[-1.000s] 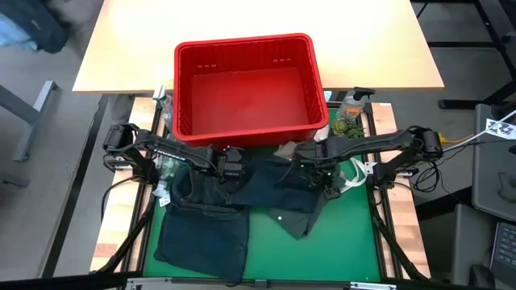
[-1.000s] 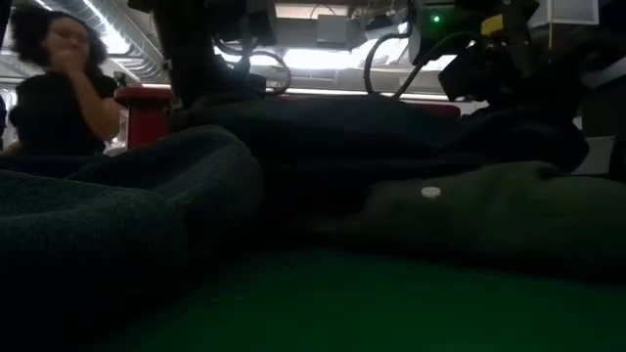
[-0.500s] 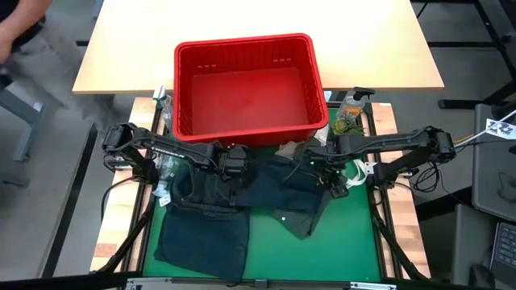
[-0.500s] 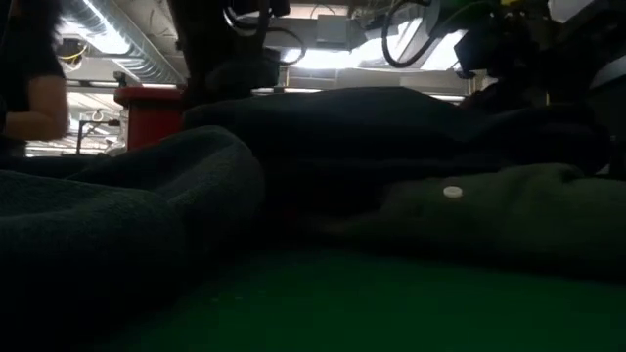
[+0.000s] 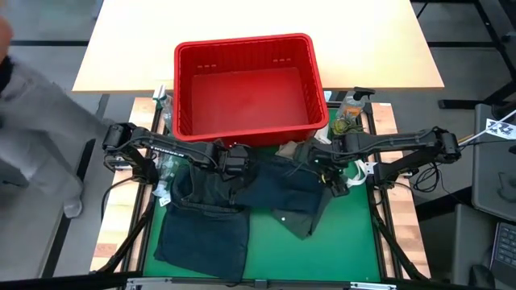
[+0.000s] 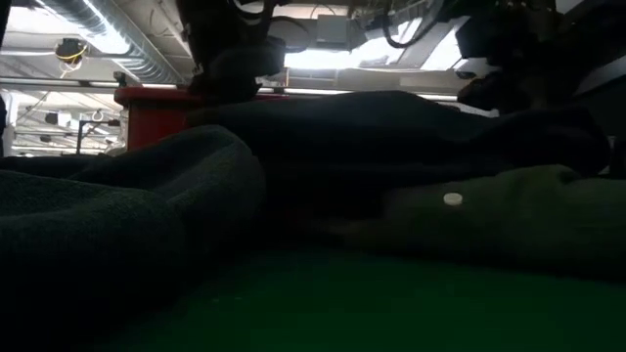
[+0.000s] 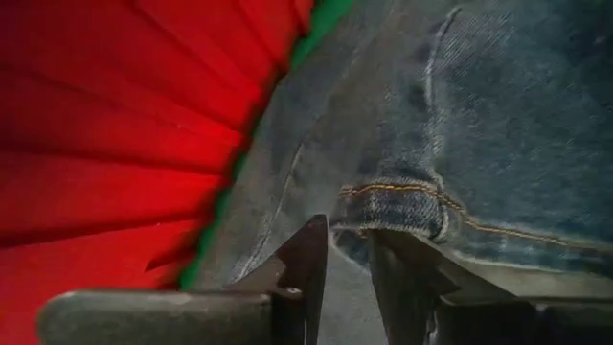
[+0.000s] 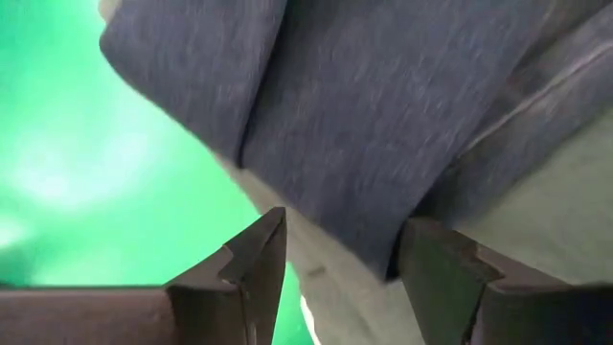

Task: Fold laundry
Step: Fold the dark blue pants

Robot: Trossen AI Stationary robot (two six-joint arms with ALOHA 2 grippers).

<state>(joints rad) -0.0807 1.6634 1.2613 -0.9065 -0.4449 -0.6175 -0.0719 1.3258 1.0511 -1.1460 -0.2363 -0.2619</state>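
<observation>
**Laundry heap on green mat, both hands lowered**

Denim jeans [image 5: 201,221]: spread on the desk's green mat [image 5: 339,242], just in front of the red basket [image 5: 246,84]. Olive shirt [image 5: 302,213] beside them, partly under a dark garment [image 5: 270,185]. Left hand [image 7: 347,251]: fingers slightly parted over the jeans' hem, grasping nothing. Right hand [image 8: 340,254]: fingers spread wide over blue-grey cloth, released.

The right gripper [image 5: 337,184] is open over the blue-grey cloth, while a person [image 5: 32,121] is walking past the table's left side.
</observation>
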